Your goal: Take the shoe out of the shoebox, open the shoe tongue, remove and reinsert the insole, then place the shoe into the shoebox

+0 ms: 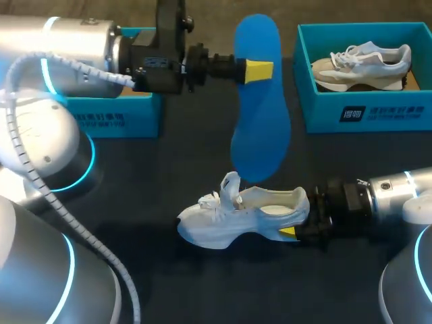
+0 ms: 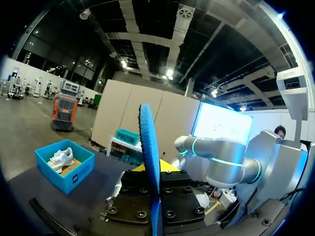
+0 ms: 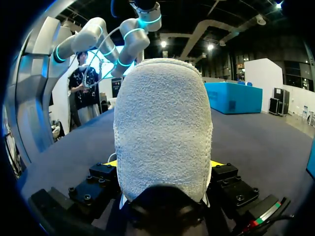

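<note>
Insole (image 1: 262, 128) out, hanging above shoe (image 1: 243, 216), pinched in left gripper (image 1: 258, 70). Right gripper (image 1: 291, 233) clamps shoe at heel (image 1: 297, 206) on counter (image 1: 169, 169). Reinsertion step: next move needs insole tip lowered into opening, past tongue (image 1: 231, 185).

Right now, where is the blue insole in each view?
Head view: insole hangs from left pincer, above the white shoe.
Left wrist view: insole edge-on between that pincer's fingers.
Right wrist view: not visible; the white shoe's heel fills it.
Shared landmark: shoebox holding a second shoe, head and left wrist views.
</note>
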Action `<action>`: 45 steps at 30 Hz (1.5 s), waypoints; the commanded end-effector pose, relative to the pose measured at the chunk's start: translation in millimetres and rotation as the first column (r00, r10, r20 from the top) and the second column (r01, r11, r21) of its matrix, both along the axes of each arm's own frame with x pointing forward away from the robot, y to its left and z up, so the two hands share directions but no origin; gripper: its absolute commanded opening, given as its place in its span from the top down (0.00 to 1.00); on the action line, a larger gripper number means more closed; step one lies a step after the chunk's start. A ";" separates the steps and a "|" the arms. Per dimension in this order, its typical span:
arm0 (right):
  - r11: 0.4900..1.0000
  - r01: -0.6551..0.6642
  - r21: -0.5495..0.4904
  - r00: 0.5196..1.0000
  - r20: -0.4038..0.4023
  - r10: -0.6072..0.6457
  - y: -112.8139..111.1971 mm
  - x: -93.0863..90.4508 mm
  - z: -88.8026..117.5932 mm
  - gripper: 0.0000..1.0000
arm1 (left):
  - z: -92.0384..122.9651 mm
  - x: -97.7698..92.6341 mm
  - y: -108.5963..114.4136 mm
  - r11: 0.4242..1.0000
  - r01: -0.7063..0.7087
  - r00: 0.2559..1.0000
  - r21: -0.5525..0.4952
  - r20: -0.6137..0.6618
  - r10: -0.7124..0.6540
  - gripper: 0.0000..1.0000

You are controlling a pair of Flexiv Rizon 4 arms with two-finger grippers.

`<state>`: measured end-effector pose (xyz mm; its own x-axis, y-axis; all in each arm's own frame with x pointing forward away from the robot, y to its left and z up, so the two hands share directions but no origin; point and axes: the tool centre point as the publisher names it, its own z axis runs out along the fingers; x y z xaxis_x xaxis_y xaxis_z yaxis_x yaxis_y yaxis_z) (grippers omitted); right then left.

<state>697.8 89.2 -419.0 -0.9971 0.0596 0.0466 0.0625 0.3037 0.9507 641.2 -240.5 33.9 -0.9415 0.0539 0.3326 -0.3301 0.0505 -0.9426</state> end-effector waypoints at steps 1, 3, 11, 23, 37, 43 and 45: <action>1.000 0.001 -0.004 1.000 -0.001 -0.001 0.8 -0.6 0.3 1.00 | 7.7 0.0 22.2 0.999 0.031 0.999 0.043 -0.017 -0.030 1.00; 1.000 0.001 -0.004 1.000 -0.001 -0.001 0.8 -0.6 0.3 1.00 | 8.7 0.3 26.1 0.998 0.027 0.999 0.050 -0.021 -0.026 1.00; 1.000 0.001 -0.004 1.000 -0.001 -0.001 0.8 -0.6 0.3 1.00 | 10.7 -3.6 35.0 0.995 0.095 0.995 0.035 -0.043 -0.094 1.00; 1.000 0.001 -0.004 1.000 -0.001 -0.001 0.8 -0.6 0.3 1.00 | 11.5 -8.1 36.6 0.993 0.117 0.993 0.034 -0.038 -0.115 1.00; 0.997 0.011 -0.081 1.000 0.012 -0.010 -9.1 -5.2 8.7 0.00 | 11.5 -8.1 36.6 0.993 0.117 0.993 0.034 -0.038 -0.115 1.00; 0.991 0.034 -0.128 0.999 0.023 -0.031 -24.4 -8.4 14.1 0.00 | 11.5 -8.1 36.6 0.993 0.117 0.993 0.034 -0.038 -0.115 1.00; 0.988 0.030 -0.150 0.999 0.030 -0.026 -28.3 -8.4 16.7 0.00 | 11.5 -8.1 36.6 0.993 0.117 0.993 0.034 -0.038 -0.115 1.00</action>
